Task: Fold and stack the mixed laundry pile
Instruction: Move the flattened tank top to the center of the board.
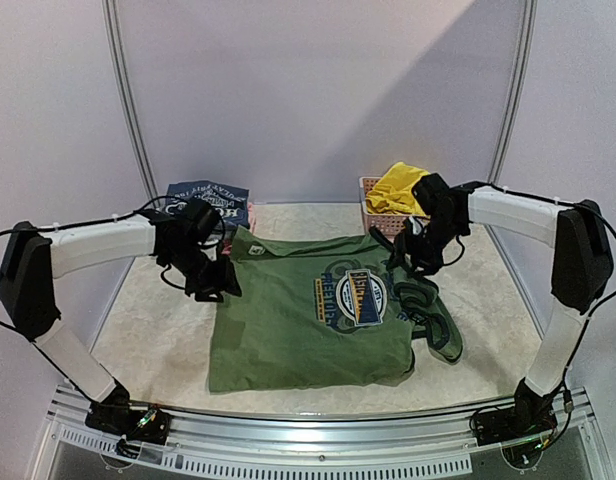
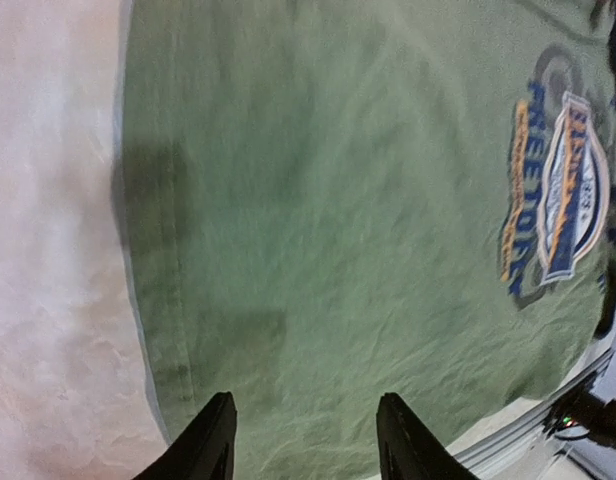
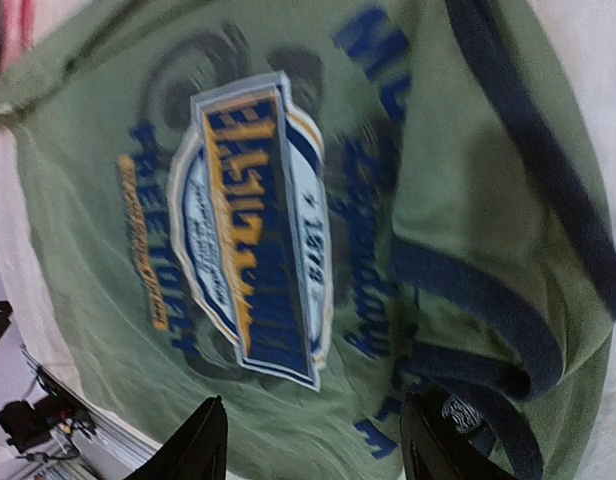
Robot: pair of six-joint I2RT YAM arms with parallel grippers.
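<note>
Laundry check. Olive-green sleeveless cotton shirt [image 1: 308,315] from centre to 6 o'clock on pale stone-look table [image 1: 158,340]: spread flat, round blue-yellow logo up, probably laid out so a fold can start. Dark-trimmed armhole bunched at 4 o'clock, likely needs smoothing first. Left gripper [image 2: 306,420] at 9 o'clock, hovering over shirt's left edge, fingers apart, gripping nothing; forearm reaching in from the side, wrist tipped down. Right gripper [image 3: 313,410] at 2 o'clock above neck trim, likewise spread and empty, arm mirrored. Bright yellow shorts [image 1: 396,188] at 1 o'clock, heaped in pink plastic lattice basket [image 1: 373,215], not yet folded. Folded dark blue printed garment [image 1: 208,200] at 11 o'clock, possibly stack start.
</note>
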